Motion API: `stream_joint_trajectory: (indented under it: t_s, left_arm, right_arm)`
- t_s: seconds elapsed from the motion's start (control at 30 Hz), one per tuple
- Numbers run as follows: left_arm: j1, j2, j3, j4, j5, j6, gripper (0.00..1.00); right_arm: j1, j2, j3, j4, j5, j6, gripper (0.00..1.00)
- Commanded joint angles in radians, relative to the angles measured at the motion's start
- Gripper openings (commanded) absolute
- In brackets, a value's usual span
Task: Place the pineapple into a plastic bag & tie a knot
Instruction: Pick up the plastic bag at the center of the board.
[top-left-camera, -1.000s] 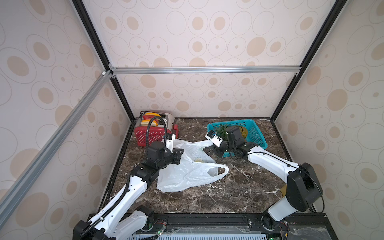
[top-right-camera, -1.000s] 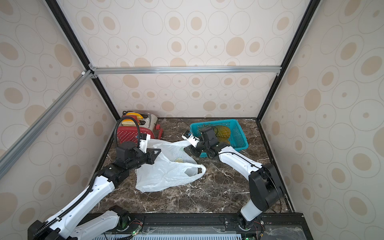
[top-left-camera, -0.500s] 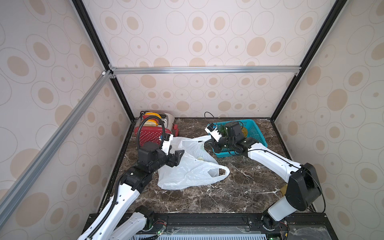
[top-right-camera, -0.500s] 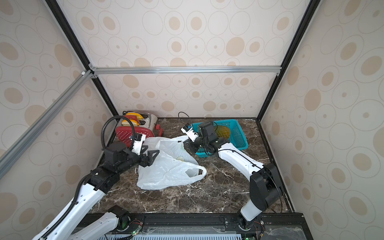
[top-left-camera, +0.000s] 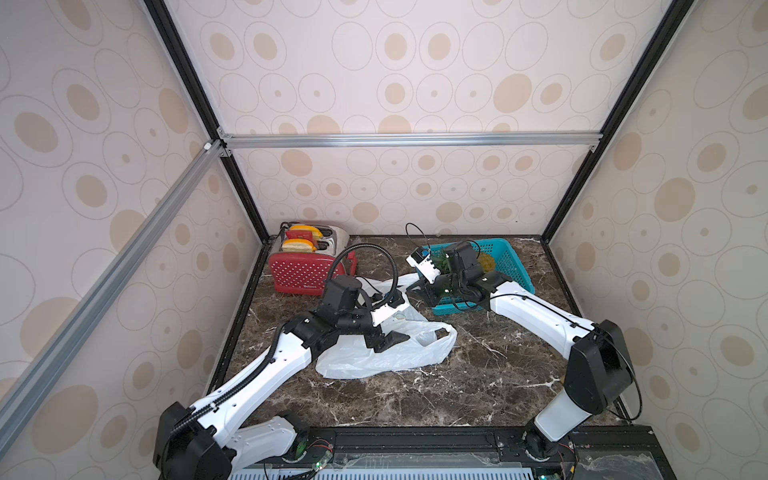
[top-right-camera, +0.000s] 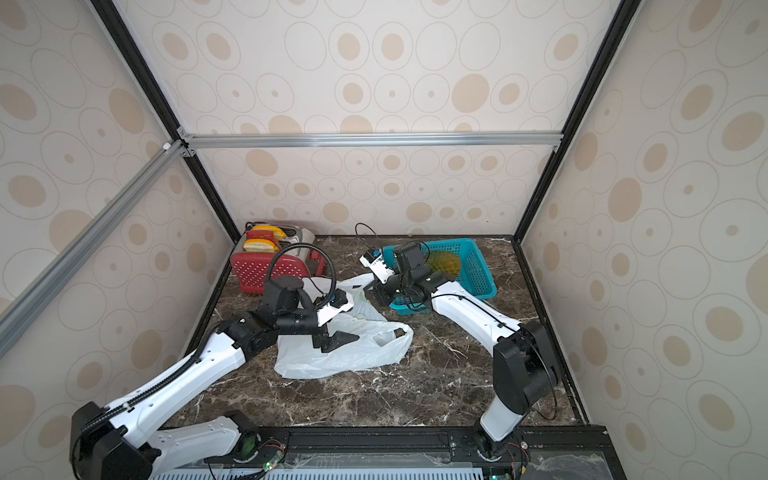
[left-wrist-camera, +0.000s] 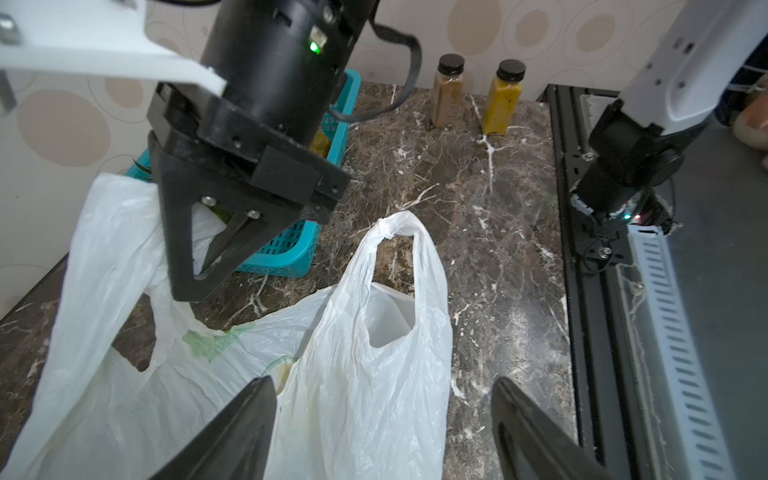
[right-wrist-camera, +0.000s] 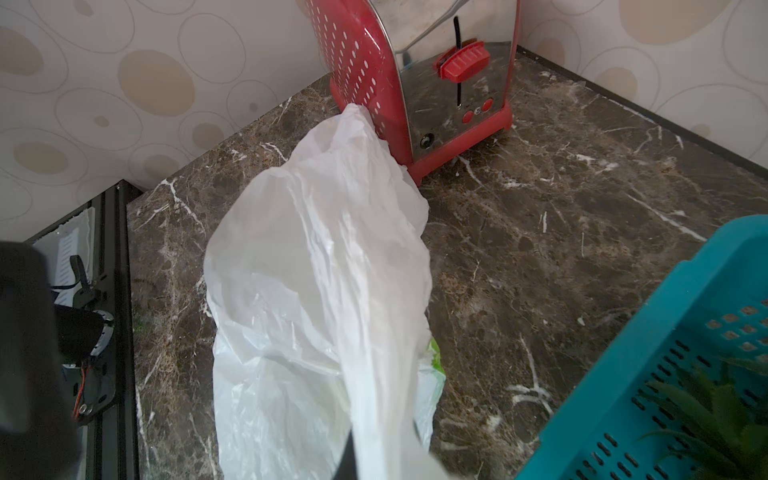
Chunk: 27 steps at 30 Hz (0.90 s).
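Top views: thin whitish translucent plastic bag (top-left-camera: 395, 361) lies slack on the dark marble counter (top-left-camera: 457, 395); yellow pineapple (top-right-camera: 446, 262) sits in the teal mesh basket (top-right-camera: 478, 278), not yet bagged.
Left wrist: left claw (left-wrist-camera: 382, 436) released, empty, above the bag; right claw (left-wrist-camera: 195, 282) clenched on one handle loop (left-wrist-camera: 120, 216).
Right wrist: bag film runs into that pinch.
Risk: thin film could slip free; pinching both layers would shut the mouth.

plastic bag (top-left-camera: 399, 362): whitish, translucent, crumpled flat on the marble top (top-left-camera: 478, 374)
handle loops: one loop (left-wrist-camera: 390, 230) lying free, the other pinched up in my right gripper (left-wrist-camera: 195, 282)
pineapple (top-right-camera: 444, 264): in teal basket (top-right-camera: 478, 270), outside the bag
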<state>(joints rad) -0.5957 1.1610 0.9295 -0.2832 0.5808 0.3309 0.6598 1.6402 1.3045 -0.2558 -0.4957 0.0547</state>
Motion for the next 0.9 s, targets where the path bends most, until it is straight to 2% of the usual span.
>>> stream_joint_trajectory:
  t_s: [0.0,0.03,0.1,0.2,0.3,0.4,0.53,0.67,0.77,0.87]
  left_arm:
    - [-0.007,-0.026,0.006,0.185,-0.233,-0.210,0.81]
    - [-0.009,-0.035,0.015,0.176,-0.291,-0.334,0.80]
    - [-0.031,-0.063,0.038,0.074,-0.501,-0.605,0.78]
    - [-0.039,-0.095,0.058,-0.132,-0.609,-0.960,0.78]
    - [-0.057,-0.111,0.029,-0.233,-0.634,-1.206,0.82]
    - [-0.069,-0.102,-0.005,-0.195,-0.646,-1.312,0.88]
    - [-0.069,-0.020,-0.027,-0.037,-0.646,-1.383,0.98]
    - [-0.085,0.110,-0.005,0.016,-0.641,-1.427,0.99]
    - [-0.091,0.157,-0.049,0.082,-0.682,-1.498,0.94]
    - [-0.099,0.196,-0.051,0.083,-0.755,-1.514,0.81]
  right_arm:
    - [0.001,0.012,0.037,-0.023,0.010,0.028,0.00]
    - [0.001,0.013,0.042,-0.026,0.022,0.040,0.00]
    - [0.001,0.019,0.057,-0.037,0.055,0.075,0.00]
    - [0.002,0.027,0.079,-0.058,0.100,0.141,0.00]
    - [0.005,0.024,0.086,-0.067,0.153,0.201,0.00]
    - [0.012,0.029,0.101,-0.090,0.192,0.244,0.00]
    - [0.034,0.042,0.131,-0.114,0.210,0.258,0.00]
    - [0.050,0.046,0.150,-0.133,0.224,0.275,0.00]
    - [0.060,0.046,0.156,-0.141,0.241,0.284,0.00]
    - [0.070,0.050,0.164,-0.152,0.241,0.300,0.00]
